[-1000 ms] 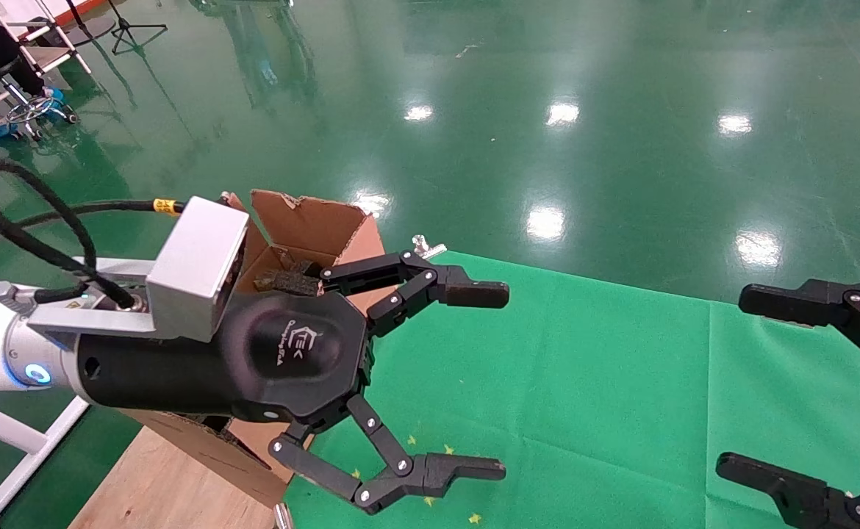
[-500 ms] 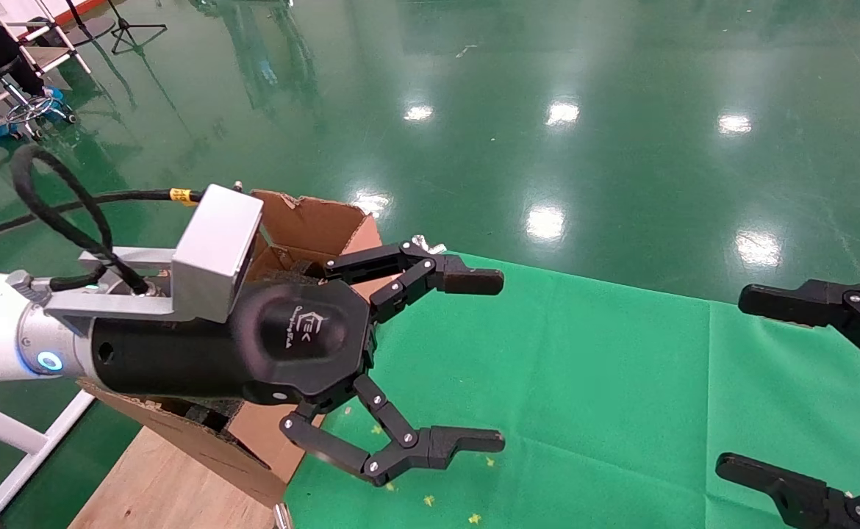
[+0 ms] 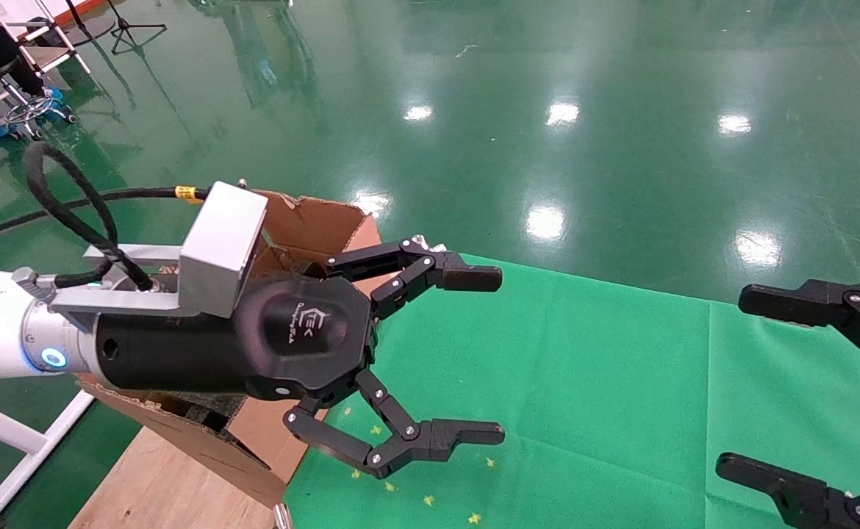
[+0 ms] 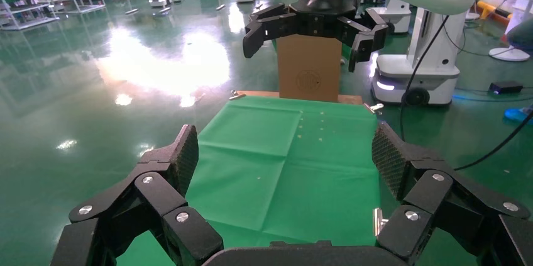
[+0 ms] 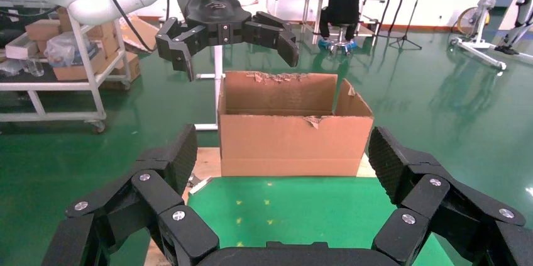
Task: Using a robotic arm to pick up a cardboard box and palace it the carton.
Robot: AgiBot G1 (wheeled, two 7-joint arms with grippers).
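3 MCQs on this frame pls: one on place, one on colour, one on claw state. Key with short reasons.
1. Where does the large brown corrugated carton stand?
A. at the far end of the table, past the cloth's edge
B. in the middle of the cloth
C. on the floor

2. What colour is the cloth covering the table?
A. blue
B. green
C. grey

3. What state is the black two-fingered left claw in?
A. shut on a small box
B. shut on nothing
C. open and empty

Key:
1 A: the right wrist view shows the carton on bare wooden board just beyond the cloth's edge.
2 B: the cloth is green in all three views.
3 C: in the head view its fingers are spread wide with nothing between them. The right claw at the table's other end is open and empty too.
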